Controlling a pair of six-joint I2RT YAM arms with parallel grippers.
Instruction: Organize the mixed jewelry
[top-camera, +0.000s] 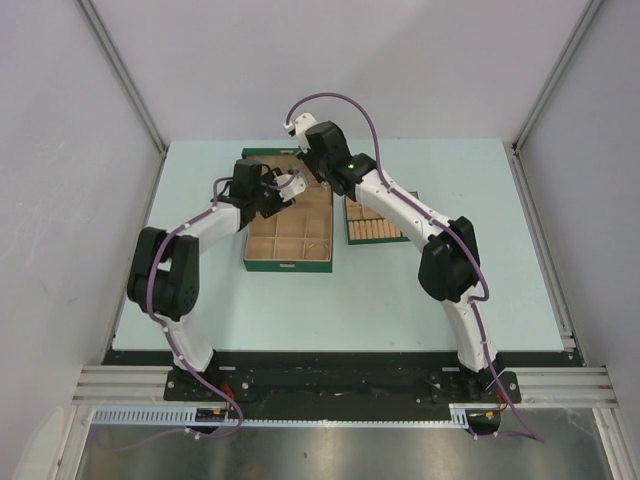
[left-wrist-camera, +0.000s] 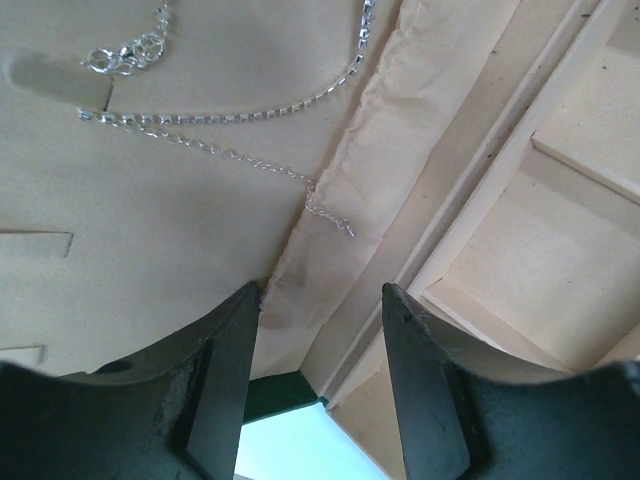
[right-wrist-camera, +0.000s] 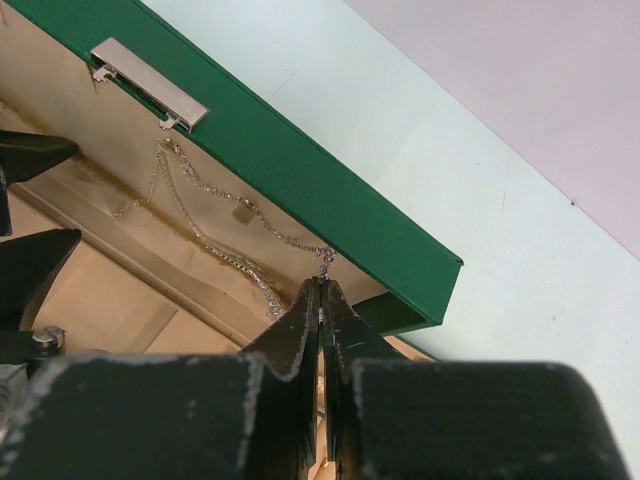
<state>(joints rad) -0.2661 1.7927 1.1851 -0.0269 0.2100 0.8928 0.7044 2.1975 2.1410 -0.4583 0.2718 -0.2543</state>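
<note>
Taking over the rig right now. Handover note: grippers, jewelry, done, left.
Left gripper: open, empty, hovering over the tan lining near the chain's loose end.
Right gripper: shut, seemingly pinching one end of the chain necklace beside the green box wall.
Chain lies strung across the lining, not in a compartment. Other pieces too small to make out.
Done: chain gripped. Left: place it, sort the rest.

Chain necklace (left-wrist-camera: 250, 113) silver, sparkly links; box (right-wrist-camera: 300, 175) green outside (lining (left-wrist-camera: 150, 220) tan); table (top-camera: 420, 290) pale mint.
</note>
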